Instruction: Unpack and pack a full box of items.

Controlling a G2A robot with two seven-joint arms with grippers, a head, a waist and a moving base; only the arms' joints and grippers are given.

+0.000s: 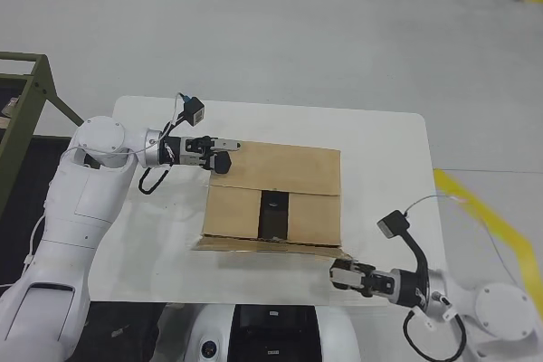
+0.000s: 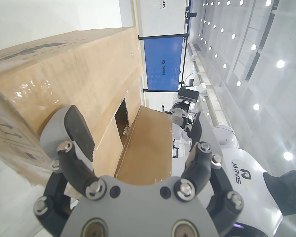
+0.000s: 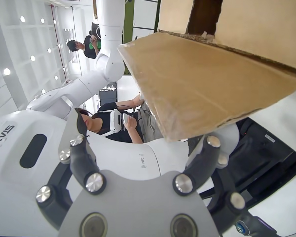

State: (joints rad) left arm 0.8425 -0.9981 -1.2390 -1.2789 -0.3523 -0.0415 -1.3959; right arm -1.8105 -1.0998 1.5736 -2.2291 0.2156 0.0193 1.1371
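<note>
Cardboard box (image 1: 271,181) mid-frame on the white tabletop (image 1: 380,145) in the top view. Box top mostly folded shut, with a dark gap (image 1: 273,213) between the two inner flaps. Front flap (image 1: 267,244) sticks out along the box's lower edge. Left tool (image 1: 226,154) is at the box's upper-left corner, fingers spread wide, holding nothing. In the left wrist view one pad (image 2: 77,129) is right by the box's top, can't tell if it touches. Right tool (image 1: 338,273) is lower right of centre, just beside the front flap's right corner, also spread wide with nothing held. In the right wrist view that flap corner hangs close above the spread fingers, contact not clear
</note>
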